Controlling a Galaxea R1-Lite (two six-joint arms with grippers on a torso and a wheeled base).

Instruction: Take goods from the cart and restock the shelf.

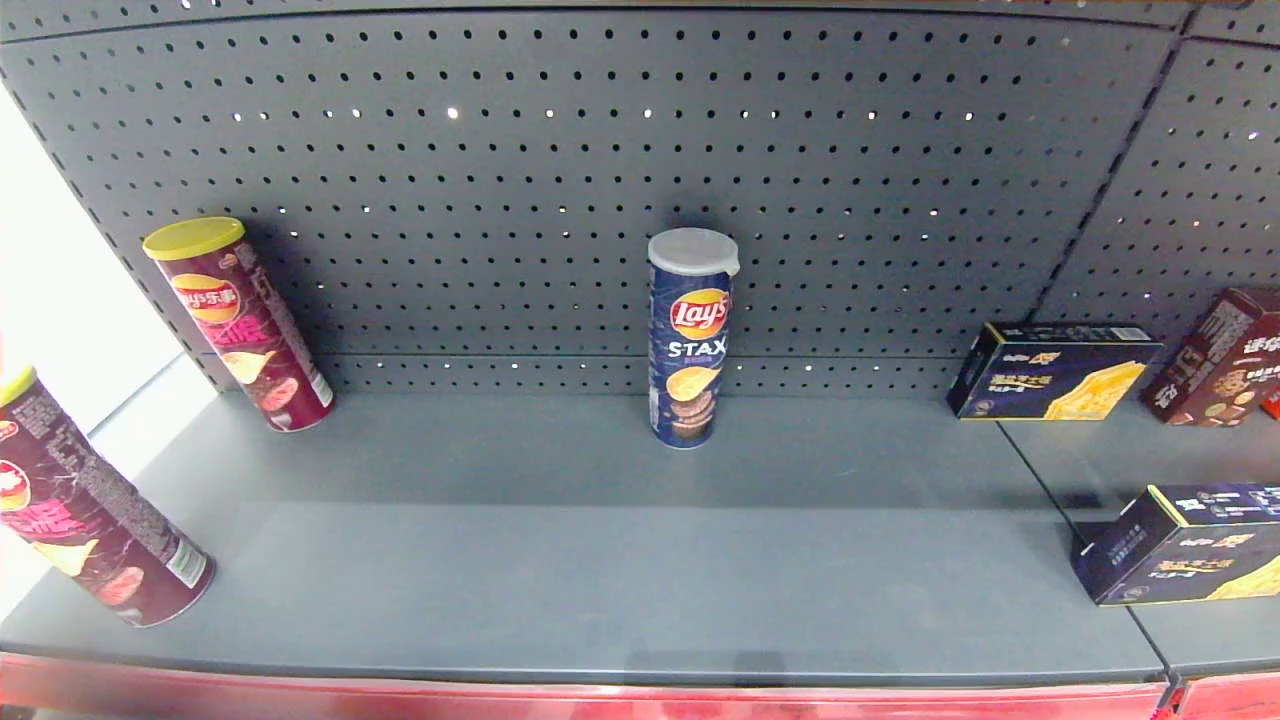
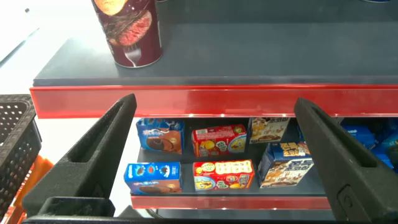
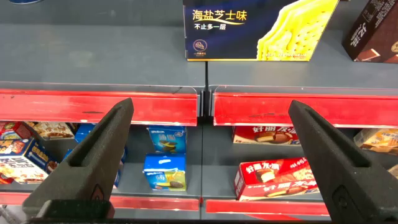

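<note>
A blue chip can (image 1: 690, 340) with a clear lid stands upright mid-shelf against the pegboard. Two maroon chip cans with yellow lids stand at the left, one at the back (image 1: 240, 322) and one near the front edge (image 1: 90, 510). My left gripper (image 2: 214, 102) is open and holds nothing, level with the shelf's red front edge (image 2: 211, 99), just below the front maroon can (image 2: 132, 31). My right gripper (image 3: 211, 104) is open too, facing the red edge below a dark blue cracker box (image 3: 258, 30).
Dark blue boxes (image 1: 1050, 372) (image 1: 1180, 545) and a brown box (image 1: 1225, 358) occupy the neighbouring shelf section on the right. Lower shelves hold several snack boxes (image 2: 217, 158) (image 3: 165, 171). A black mesh basket (image 2: 15, 137) sits beside the left gripper.
</note>
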